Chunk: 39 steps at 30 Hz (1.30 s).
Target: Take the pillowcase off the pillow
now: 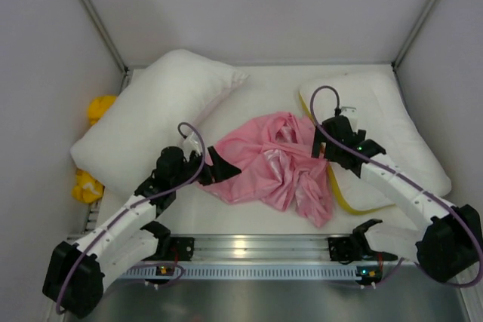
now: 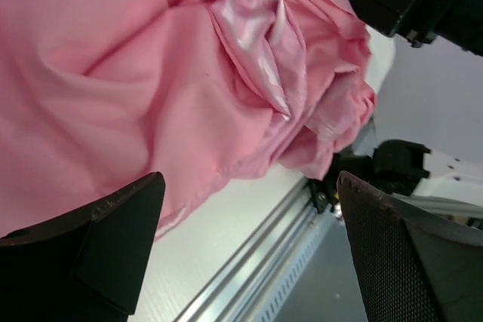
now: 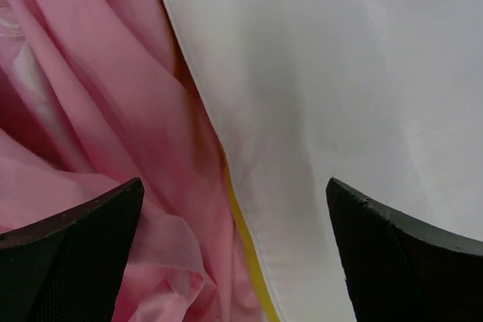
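**Two tools [image 2: 249, 179] [image 3: 234, 182], both spread, at one crumpled pillowcase [image 1: 275, 167]**

Item 1. Pillowcase: pink and slightly shiny. It lies bunched in a heap at the middle of the counter [image 1: 264, 88], between the two pillows. Its right edge lies against the yellow band of item 2. Whether any fold still wraps that pillow's near corner cannot be told.

Item 2. Pillow [image 1: 396, 130]: white with a yellow band along its edge. It lies at the right of the counter, angled toward the far corner, and its visible surface is bare.

Item 3. Plain white pillow [image 1: 151, 122]: lies at the left of the counter, well apart from item 2.

Item 4. Left tool: fingers wide apart, at the heap's left edge. Pink folds fill the view beyond the tips, and nothing is pinched between them.

Item 5. Right tool: fingers wide apart, over the line where pink fabric meets the yellow band and white cover. Nothing is pinched.

Item 6. Yellow objects [image 1: 96, 107]: two of them, at the far left beyond the plain pillow. They are partly hidden, so what they are cannot be told.

Item 7. Metal rail [image 1: 249, 246]: runs along the near edge of the counter, between the arm bases.
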Each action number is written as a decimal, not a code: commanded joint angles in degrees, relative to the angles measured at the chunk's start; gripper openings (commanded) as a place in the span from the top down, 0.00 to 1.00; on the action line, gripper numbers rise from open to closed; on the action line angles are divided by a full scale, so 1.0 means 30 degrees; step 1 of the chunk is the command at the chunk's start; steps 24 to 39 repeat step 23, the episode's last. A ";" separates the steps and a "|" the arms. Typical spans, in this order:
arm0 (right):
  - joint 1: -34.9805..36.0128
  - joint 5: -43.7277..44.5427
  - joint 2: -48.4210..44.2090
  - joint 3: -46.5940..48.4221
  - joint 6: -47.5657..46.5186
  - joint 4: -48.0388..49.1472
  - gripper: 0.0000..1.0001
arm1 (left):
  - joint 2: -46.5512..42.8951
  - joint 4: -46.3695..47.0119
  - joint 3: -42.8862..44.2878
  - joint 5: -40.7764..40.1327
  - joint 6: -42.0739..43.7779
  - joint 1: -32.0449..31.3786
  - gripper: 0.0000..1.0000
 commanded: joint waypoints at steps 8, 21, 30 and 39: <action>0.2114 -0.5632 -0.7802 -0.5441 0.2049 0.5704 0.01 | -0.3128 1.8690 -0.7056 0.5410 -0.9643 0.0074 0.01; 0.2174 -0.3714 -1.5892 -1.0655 0.6033 0.5453 0.01 | -1.3287 2.0842 -1.1014 0.4707 -1.5071 0.0045 0.01; 0.2174 -0.5693 -1.7677 -1.1712 0.5714 0.6741 0.00 | -1.5306 1.9643 -1.1015 0.5089 -1.5304 0.0016 0.01; 0.2174 -0.5693 -1.7677 -1.1712 0.5714 0.6741 0.00 | -1.5306 1.9643 -1.1015 0.5089 -1.5304 0.0016 0.01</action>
